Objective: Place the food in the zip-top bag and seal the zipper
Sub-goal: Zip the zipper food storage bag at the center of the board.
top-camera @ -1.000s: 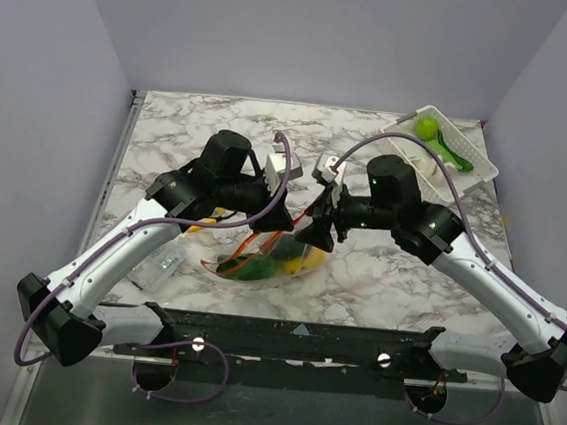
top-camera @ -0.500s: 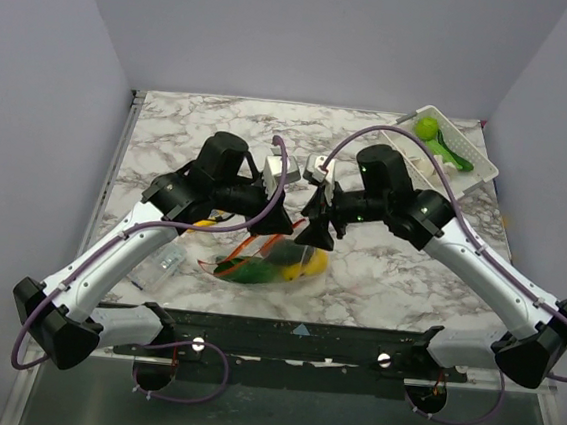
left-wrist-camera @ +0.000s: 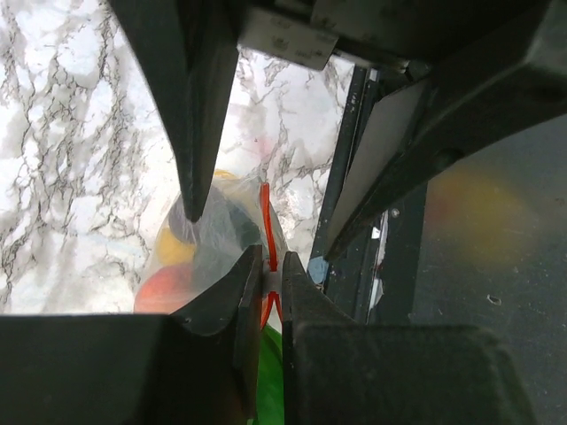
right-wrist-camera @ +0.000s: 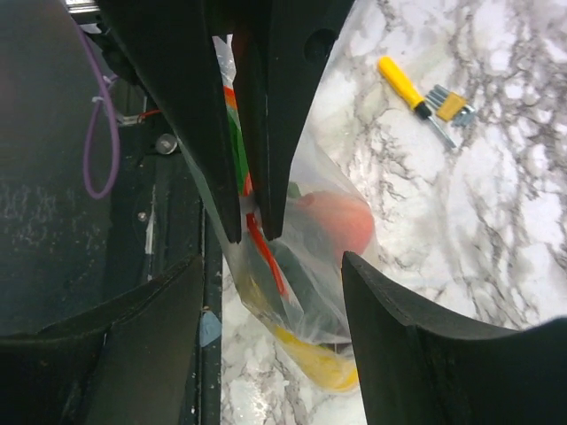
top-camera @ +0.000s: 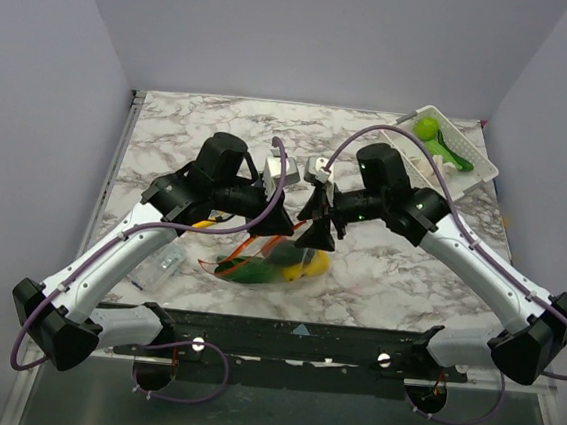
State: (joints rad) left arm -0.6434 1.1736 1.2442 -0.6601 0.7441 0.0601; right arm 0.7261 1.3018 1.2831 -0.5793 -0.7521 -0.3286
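The zip-top bag (top-camera: 271,260) hangs low over the table's middle, held up by its mouth. Inside it is food: a green piece (top-camera: 243,269), a yellow one (right-wrist-camera: 323,367) and an orange one (right-wrist-camera: 341,221). My left gripper (left-wrist-camera: 268,282) is shut on the red-orange zipper (left-wrist-camera: 264,212) at the bag's top edge. My right gripper (right-wrist-camera: 275,292) is open, its jaws on either side of the bag just below the left gripper's fingers (right-wrist-camera: 283,106), not touching the plastic. More green food (top-camera: 427,128) lies in the white basket (top-camera: 466,162).
The white slotted basket stands at the back right corner. A yellow-handled screwdriver (right-wrist-camera: 403,84) lies on the marble left of the bag. A small flat clear packet (top-camera: 163,261) lies at the front left. The black rail (top-camera: 292,334) runs along the near edge.
My right arm has turned a little and its open gripper is still by the bag beside the left gripper. The left gripper keeps its hold on the zipper; the bag has barely moved.
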